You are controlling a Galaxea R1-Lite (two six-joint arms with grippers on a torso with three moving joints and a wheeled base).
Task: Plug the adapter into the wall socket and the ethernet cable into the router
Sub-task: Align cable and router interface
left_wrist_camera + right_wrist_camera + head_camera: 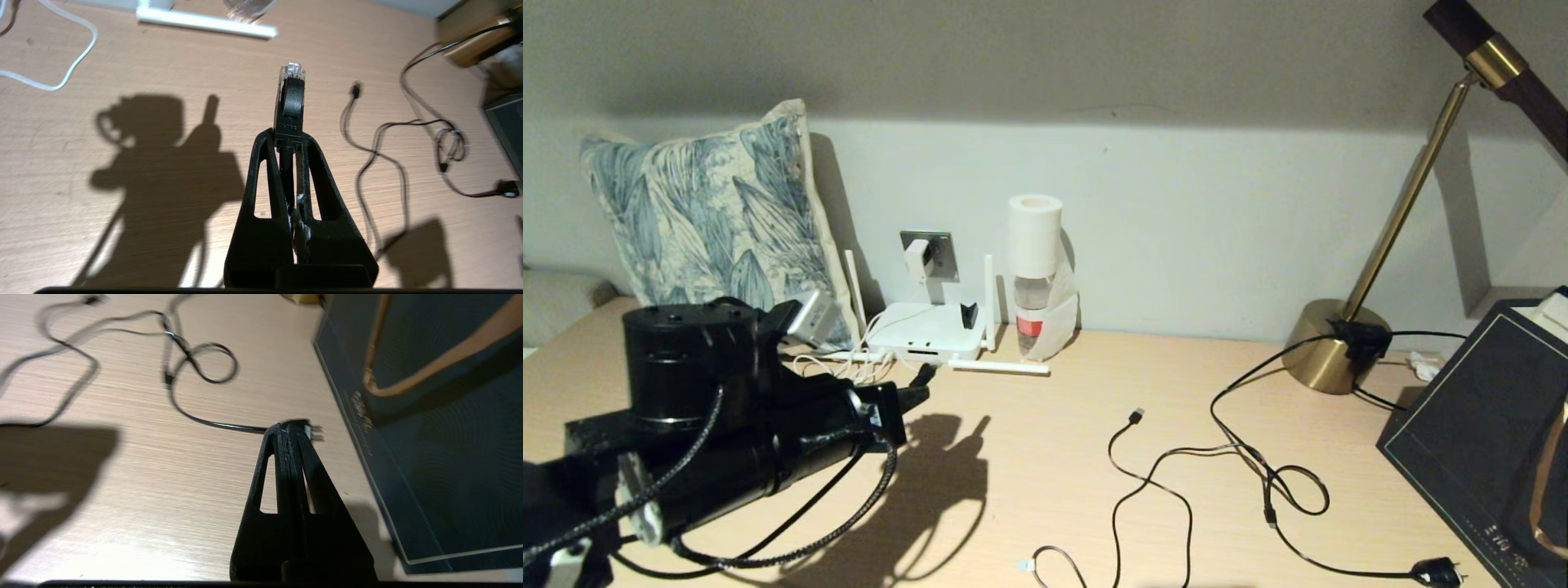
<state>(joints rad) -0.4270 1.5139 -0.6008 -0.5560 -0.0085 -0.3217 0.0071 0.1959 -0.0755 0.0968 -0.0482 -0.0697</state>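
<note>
- Holding ethernet cable (289,102) in closed left hand (288,134), plug tip pointing fwd, above desk (1045,457).
- Router (929,331) just ahead, ports facing hand.
- Adapter (918,258) sits in socket (941,255).
- Right hand (289,433) closed, empty, moving near desk edge.

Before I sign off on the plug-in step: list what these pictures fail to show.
- Router ports: head view, too small to tell which one is free.
- Left gripper: shut on the ethernet cable; in the head view its own arm covers it.
- Adapter pins: head view, it sits against the wall socket; how deep it sits cannot be seen.
- Right gripper: outside the head view; blurred plug behind its tips.
</note>
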